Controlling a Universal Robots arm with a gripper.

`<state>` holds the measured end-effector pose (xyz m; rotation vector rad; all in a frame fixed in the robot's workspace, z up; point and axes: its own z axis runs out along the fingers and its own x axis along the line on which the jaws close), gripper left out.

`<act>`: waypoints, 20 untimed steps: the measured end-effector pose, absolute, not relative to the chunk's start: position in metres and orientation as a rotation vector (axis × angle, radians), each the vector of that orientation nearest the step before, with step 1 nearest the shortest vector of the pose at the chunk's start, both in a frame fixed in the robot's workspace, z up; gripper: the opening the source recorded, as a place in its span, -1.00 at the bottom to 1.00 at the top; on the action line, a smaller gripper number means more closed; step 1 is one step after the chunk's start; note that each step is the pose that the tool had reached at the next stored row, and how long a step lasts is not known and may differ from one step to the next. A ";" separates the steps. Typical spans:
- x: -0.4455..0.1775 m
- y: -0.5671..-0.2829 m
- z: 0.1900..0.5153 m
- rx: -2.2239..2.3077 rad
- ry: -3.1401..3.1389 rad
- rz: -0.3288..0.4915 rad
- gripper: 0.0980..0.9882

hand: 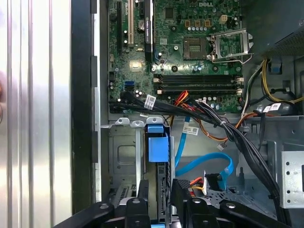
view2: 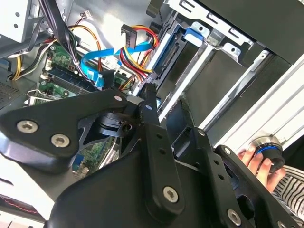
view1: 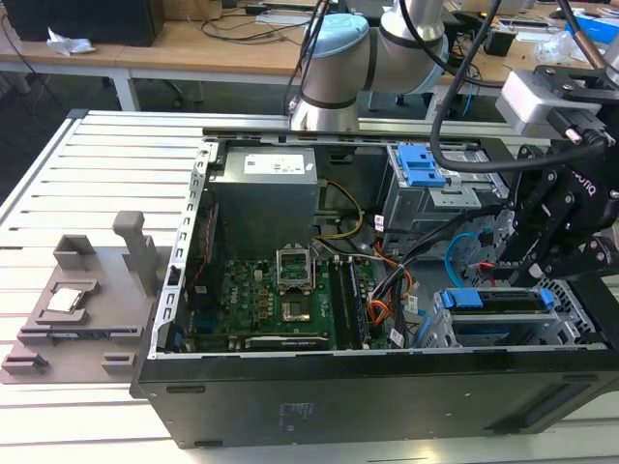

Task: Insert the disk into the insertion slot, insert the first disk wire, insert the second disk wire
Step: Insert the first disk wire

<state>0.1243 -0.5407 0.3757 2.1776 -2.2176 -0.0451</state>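
At the exterior view's right, on the near side, we see the disk (view1: 503, 302) seated on edge in the insertion slot (view1: 484, 334), with the hand (view1: 537, 276) just above it; we cannot tell whether it pinches.

The gripper (hand: 160, 209) hangs right over the disk (hand: 158, 147), which stands on edge in the silver perforated insertion slot (hand: 122, 159), its blue bracket showing; just beside the slot the second disk wire (hand: 204, 163), thin and light blue, curves in a loop; a black cable bundle (hand: 228, 133) runs slantwise between the slot and the green motherboard (hand: 175, 52); red and orange wires (hand: 183, 98) poke out near the bundle; the board carries an open CPU socket (hand: 228, 45) and dark memory slots (hand: 199, 83); beyond the black case wall (hand: 84, 95) lies a ribbed metal table (hand: 33, 118).
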 end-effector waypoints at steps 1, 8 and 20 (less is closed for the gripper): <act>0.125 -0.540 0.374 2.177 -2.218 -0.045 -0.41; 0.127 -0.526 0.367 2.178 -2.217 -0.045 -0.41; 0.130 -0.522 0.355 2.131 -2.260 -0.044 -0.59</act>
